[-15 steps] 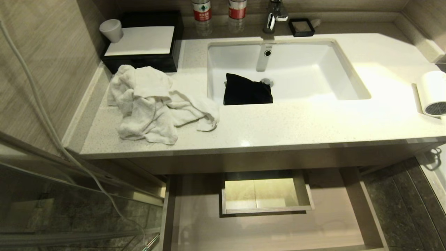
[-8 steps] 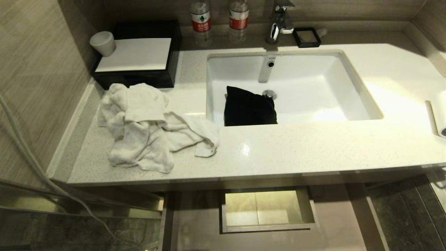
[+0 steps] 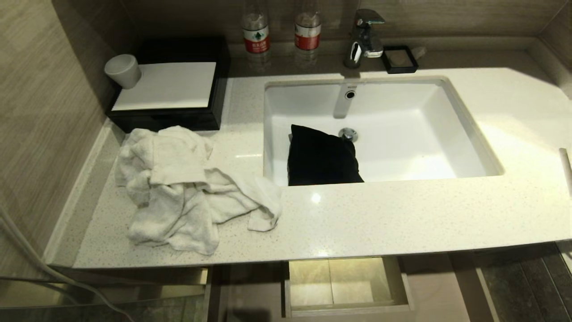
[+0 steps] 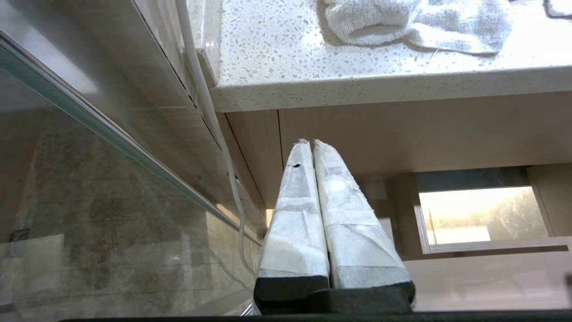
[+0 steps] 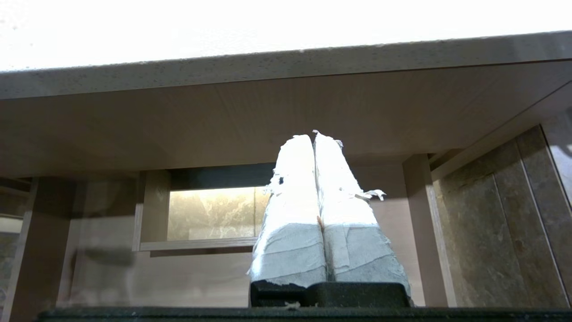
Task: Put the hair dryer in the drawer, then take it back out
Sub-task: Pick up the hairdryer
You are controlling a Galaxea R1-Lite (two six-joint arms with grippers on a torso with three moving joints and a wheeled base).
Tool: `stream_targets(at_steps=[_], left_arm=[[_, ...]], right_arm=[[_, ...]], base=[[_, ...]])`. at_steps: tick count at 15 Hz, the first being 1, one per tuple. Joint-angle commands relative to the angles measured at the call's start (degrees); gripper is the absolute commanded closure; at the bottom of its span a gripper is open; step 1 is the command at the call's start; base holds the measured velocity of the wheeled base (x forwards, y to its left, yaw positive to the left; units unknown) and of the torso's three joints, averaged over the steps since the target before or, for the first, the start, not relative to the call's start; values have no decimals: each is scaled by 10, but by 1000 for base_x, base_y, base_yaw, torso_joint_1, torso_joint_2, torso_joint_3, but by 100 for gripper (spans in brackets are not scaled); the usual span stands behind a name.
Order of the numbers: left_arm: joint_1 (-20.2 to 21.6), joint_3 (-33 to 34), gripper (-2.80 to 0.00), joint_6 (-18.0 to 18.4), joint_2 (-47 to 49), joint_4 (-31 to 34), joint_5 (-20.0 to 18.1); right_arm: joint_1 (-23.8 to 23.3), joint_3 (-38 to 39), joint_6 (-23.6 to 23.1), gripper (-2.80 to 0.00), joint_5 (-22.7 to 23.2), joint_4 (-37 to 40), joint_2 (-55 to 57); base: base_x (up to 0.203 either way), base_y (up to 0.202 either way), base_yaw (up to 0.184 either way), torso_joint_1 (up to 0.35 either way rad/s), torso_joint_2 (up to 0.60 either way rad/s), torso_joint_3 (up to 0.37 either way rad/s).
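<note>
Only a thin white sliver of the hair dryer shows, at the right edge of the head view on the countertop. Below the counter the wide wood-grain drawer stands pulled out, with a boxed cut-out in its floor. Nothing lies in the part of the drawer that I can see. My left gripper is shut and empty, low in front of the vanity's left end. The right gripper is shut and empty too, pointing at the open drawer from below counter height. Neither arm appears in the head view.
A crumpled white towel lies on the counter's left. A black pouch sits in the sink. Behind are a black box with a cup, two bottles, a faucet and a soap dish. A glass panel and a white hose stand at the left.
The whole head view has shifted: counter and drawer slid down the picture and the hair dryer almost left the right edge. The camera moved; nothing on the counter did.
</note>
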Motion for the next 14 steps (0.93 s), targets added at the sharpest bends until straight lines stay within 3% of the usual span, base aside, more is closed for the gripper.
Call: stream_targets(at_steps=[1,14], left_arm=[[0,0,0,0,0,0,0],[0,0,0,0,0,-1,0]], right_arm=[[0,1,0,0,0,0,0],[0,1,3,0,0,0,0]], base=[[0,0,0,22,-25,7],[0,0,0,0,0,0]])
